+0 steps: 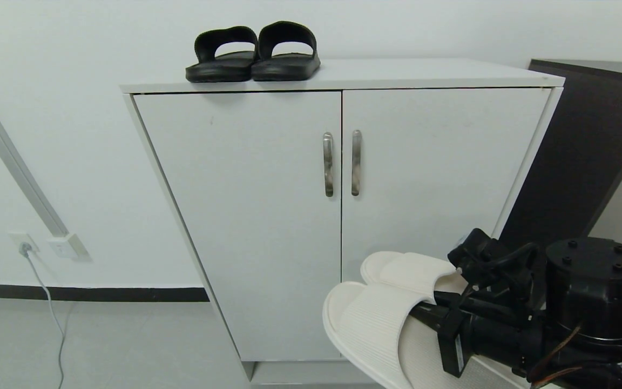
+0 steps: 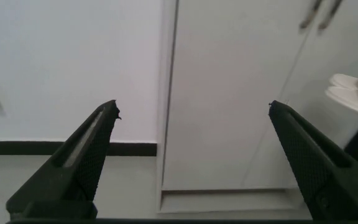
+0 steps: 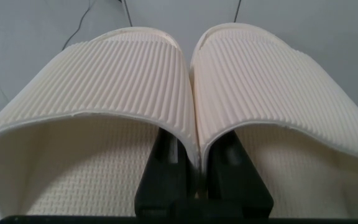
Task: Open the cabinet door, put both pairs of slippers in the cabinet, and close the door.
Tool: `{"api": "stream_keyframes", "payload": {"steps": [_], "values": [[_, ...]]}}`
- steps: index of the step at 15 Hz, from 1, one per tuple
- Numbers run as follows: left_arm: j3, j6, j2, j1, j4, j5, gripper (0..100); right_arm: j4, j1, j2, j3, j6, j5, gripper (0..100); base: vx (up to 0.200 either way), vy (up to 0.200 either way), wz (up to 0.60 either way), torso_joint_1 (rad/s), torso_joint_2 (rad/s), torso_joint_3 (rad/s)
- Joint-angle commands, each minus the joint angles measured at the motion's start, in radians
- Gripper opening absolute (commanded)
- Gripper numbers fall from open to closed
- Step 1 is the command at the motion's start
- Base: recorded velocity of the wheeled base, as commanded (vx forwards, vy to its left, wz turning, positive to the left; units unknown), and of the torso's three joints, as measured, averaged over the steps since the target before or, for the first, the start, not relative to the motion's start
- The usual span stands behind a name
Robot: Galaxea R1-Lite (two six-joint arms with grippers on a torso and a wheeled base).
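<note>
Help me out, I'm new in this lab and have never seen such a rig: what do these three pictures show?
This is a two-armed robot facing a white cabinet, both doors closed. The wide picture comes from a camera on its head, the other two from cameras on its wrists. A pair of black slippers sits on top of the cabinet. The right gripper holds a pair of white slippers: one of its fingers goes inside each slipper, pinching their adjoining sides together. The left gripper is empty, its fingers spread wide, facing the cabinet's lower left part.
</note>
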Motion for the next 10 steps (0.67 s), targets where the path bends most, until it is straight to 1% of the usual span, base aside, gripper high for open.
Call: {"api": "stream_keyframes", "payload": {"steps": [1, 2, 3, 7, 8, 10], "values": [[-0.069, -0.009, 0.204, -0.009, -0.001, -0.11, 100, -0.005, 0.002, -0.002, 0.002, 0.0, 0.0, 0, 0.0, 0.0, 0.0, 0.0, 0.0, 0.0], [-0.08, -0.007, 0.26, -0.009, -0.013, -0.15, 100, -0.01, 0.002, -0.002, 0.003, 0.0, -0.001, 0, 0.0, 0.0, 0.0, 0.0, 0.0, 0.0], [-0.083, -0.006, 0.316, -0.012, -0.05, -0.193, 100, -0.013, 0.002, -0.002, 0.003, 0.0, -0.001, 0, 0.0, 0.0, 0.0, 0.0, 0.0, 0.0], [-0.086, -0.006, 0.514, -0.017, -0.219, -0.323, 100, -0.014, 0.002, -0.002, 0.003, 0.0, 0.0, 0, 0.0, 0.0, 0.0, 0.0, 0.0, 0.0], [-0.093, -0.004, 0.59, -0.017, -0.277, -0.341, 100, -0.014, 0.002, -0.002, 0.003, 0.001, 0.002, 0, 0.0, 0.0, 0.0, 0.0, 0.0, 0.0], [-0.129, -0.004, 0.701, -0.023, -0.398, -0.343, 100, -0.014, 0.002, -0.002, 0.003, 0.001, 0.002, 0, 0.0, 0.0, 0.0, 0.0, 0.0, 0.0]]}}
